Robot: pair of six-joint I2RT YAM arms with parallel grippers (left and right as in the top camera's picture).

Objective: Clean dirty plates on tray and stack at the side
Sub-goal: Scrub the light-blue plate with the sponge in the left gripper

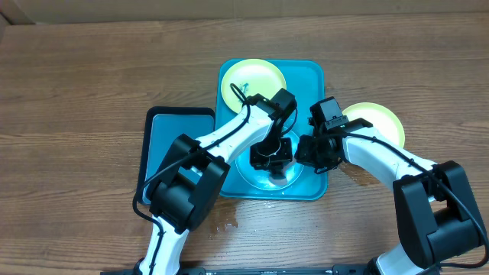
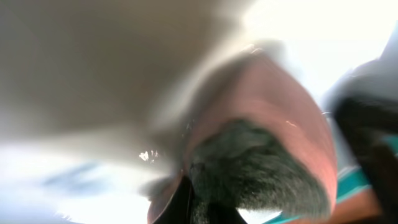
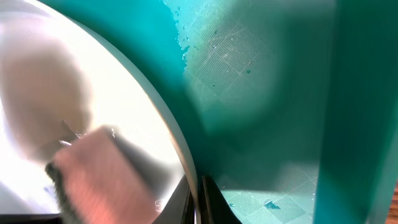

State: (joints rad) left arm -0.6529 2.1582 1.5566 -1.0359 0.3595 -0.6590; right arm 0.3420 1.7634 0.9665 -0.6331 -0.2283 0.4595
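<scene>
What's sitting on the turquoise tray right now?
On the tray: a yellow-green plate at the far end, a blue plate at the near end. The left gripper with its sponge and the right gripper hide the blue plate's middle.

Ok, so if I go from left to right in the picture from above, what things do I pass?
dark black-rimmed tray → bright turquoise tray → yellow-green plate sitting on the table
</scene>
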